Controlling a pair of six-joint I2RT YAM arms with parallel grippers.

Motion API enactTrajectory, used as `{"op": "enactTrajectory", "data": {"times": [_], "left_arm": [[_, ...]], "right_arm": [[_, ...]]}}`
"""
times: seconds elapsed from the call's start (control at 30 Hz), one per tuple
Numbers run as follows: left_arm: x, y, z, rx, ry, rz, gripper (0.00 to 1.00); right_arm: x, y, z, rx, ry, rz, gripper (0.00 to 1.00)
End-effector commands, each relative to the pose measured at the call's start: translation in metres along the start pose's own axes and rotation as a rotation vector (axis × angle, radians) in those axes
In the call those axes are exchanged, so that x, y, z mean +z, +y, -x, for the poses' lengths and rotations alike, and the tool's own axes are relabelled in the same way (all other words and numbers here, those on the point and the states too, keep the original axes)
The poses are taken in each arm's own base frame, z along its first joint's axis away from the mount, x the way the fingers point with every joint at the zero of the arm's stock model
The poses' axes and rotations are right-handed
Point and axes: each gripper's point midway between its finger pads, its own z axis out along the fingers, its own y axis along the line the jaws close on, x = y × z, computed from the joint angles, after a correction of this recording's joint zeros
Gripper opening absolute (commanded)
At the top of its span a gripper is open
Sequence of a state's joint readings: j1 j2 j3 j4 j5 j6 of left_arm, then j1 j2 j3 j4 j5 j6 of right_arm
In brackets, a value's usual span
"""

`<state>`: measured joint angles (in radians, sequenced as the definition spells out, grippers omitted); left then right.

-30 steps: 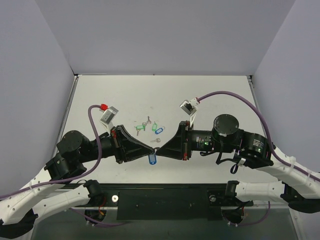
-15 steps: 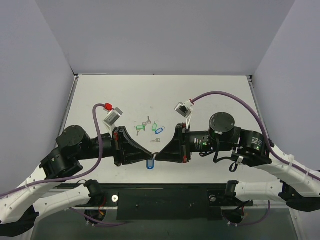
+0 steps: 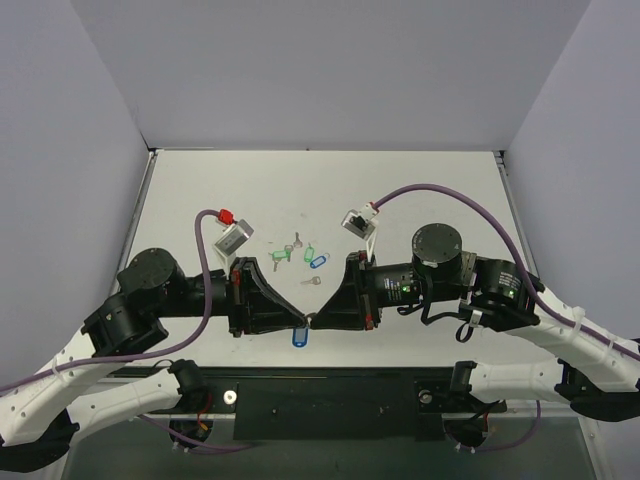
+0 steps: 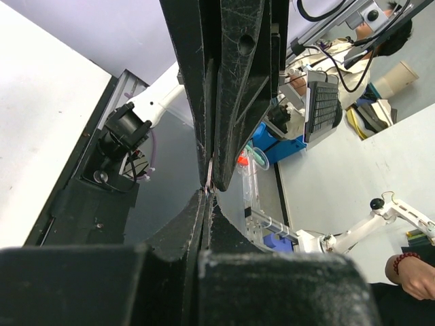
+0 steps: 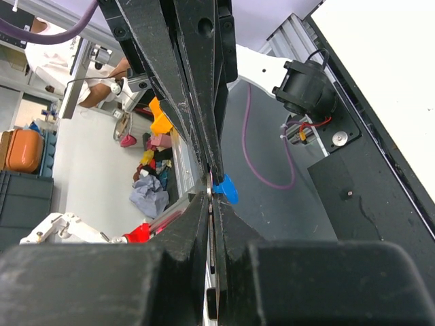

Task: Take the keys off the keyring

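Keyring: its blue tag point(image 3: 300, 338) hangs clear of the table point(image 3: 420, 190), nearest of all, just under the point where the two tools meet.
Left gripper point(image 3: 300, 321): just above the keyring and to its left, jaws pressed narrow, seemingly on the thin ring.
Right gripper point(image 3: 316, 320): just above the keyring and to its right, tip to tip with the other, jaws closed on a silver sliver that looks like the key point(image 5: 208, 197).
Step in hand: pulling key and ring against each other. Not yet parted, by my reading.
Next move: likely to open the left gripper and take a fresh grip; a straight pull may slip.
Lone key point(image 3: 313, 282): beyond the keyring, on the table.
Second blue tag point(image 3: 318, 261): farther beyond the keyring.
Green tags point(image 3: 308, 252): farthest beyond the keyring.
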<state>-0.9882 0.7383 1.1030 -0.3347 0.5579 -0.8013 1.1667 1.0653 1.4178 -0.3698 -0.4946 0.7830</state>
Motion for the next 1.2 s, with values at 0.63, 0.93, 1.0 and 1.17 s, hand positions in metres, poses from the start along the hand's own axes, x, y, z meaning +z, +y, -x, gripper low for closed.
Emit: {"op": "enactTrajectory", "data": {"times": [0.63, 0.93, 1.0, 1.17], "left_arm": [[-0.020, -0.020, 0.023, 0.113, -0.062, 0.051, 0.76], [-0.040, -0.015, 0.061, 0.074, -0.374, 0.094, 0.79], [-0.043, -0.010, 0.065, 0.065, -0.412, 0.115, 0.79], [-0.038, -0.010, 0.077, 0.027, -0.485, 0.079, 0.78]], "right_arm": [[-0.012, 0.013, 0.022, -0.035, -0.106, 0.017, 0.00], [-0.015, 0.006, 0.045, -0.017, -0.246, -0.021, 0.00], [-0.014, 0.012, 0.051, -0.007, -0.279, 0.011, 0.00], [-0.012, 0.015, 0.062, 0.014, -0.339, 0.035, 0.00]]}}
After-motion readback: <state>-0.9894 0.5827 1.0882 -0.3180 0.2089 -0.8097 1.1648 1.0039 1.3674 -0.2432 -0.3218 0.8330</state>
